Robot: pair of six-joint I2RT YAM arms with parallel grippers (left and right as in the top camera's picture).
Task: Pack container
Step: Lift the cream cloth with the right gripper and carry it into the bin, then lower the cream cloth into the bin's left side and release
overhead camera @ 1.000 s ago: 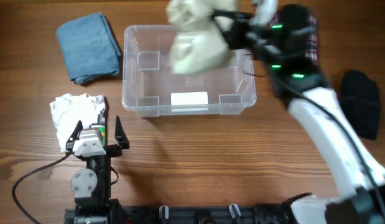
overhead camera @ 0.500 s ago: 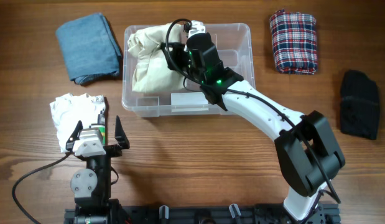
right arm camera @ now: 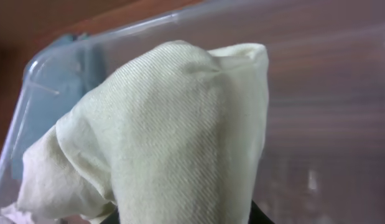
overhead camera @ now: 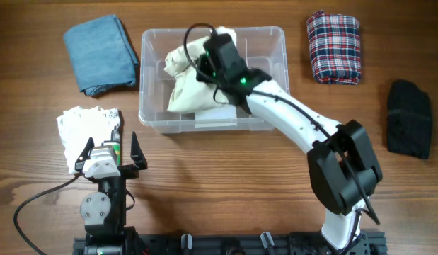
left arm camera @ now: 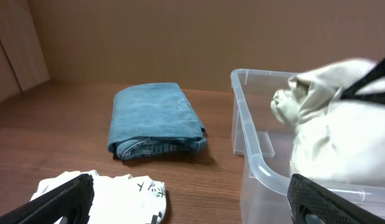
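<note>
Container (overhead camera: 272,44) — clear plastic, rounded corners — cream cloth (overhead camera: 185,85) bunched inside.

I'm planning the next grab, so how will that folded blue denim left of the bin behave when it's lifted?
Probably floppy: the blue denim is soft layered cloth, so gripped at one edge it would likely unfold and droop. It looks thick, so perhaps heavier than the cream cloth bunched in the container. Lying flat, it shouldn't roll.
</note>
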